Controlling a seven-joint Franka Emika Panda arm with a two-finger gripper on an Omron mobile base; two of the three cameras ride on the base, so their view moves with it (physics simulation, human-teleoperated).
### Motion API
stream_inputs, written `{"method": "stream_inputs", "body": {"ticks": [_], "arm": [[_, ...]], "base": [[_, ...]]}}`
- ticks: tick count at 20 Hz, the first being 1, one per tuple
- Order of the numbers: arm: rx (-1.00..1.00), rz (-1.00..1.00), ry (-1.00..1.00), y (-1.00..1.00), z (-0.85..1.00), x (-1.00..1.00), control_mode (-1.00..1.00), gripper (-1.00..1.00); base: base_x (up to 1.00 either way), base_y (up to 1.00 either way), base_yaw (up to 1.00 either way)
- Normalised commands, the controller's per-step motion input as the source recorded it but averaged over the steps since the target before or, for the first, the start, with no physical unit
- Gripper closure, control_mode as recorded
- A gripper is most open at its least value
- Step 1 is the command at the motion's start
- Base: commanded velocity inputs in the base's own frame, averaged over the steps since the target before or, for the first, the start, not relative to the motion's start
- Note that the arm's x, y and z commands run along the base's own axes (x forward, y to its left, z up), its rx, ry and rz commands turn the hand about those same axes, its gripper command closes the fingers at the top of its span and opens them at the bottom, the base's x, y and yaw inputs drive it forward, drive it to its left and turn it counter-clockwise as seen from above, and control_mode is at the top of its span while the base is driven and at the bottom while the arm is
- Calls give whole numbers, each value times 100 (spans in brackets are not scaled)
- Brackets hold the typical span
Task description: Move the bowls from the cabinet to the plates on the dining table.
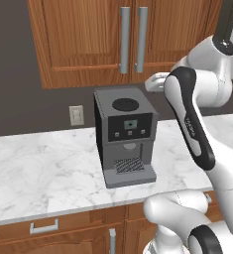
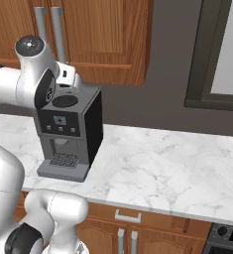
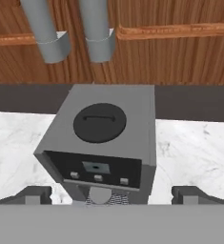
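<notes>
Both fingers [image 3: 35, 194] of my gripper [image 3: 114, 195] are standing wide apart, gripping nothing, hovering above the coffee machine [image 1: 124, 135] below the cabinet [image 1: 88, 39] with its doors shut.

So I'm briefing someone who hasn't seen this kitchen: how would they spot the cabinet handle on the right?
Find the grey coffee machine on the marble counter. Right above it hangs the wooden cabinet, both doors shut. Two vertical grey bar handles meet at its middle seam; the right handle is the one nearer the robot's hand.
</notes>
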Motion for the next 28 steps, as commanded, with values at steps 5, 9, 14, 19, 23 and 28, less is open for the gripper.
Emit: {"method": "stream_inputs", "body": {"ticks": [5,9,14,19,23,28], "arm": [[-9,0,-6,6,23,1,-100,-100],[-9,0,-9,1,23,5,-100,-100],[-5,0,-7,0,14,12,-100,-100],[-2,2,-9,1,5,14,-100,-100],[0,3,-9,0,2,14,-100,-100],[0,1,-7,0,4,17,-100,-100]], "base": [[0,0,0],[0,0,0],[0,0,0],[0,0,0],[0,0,0],[0,0,0]]}}
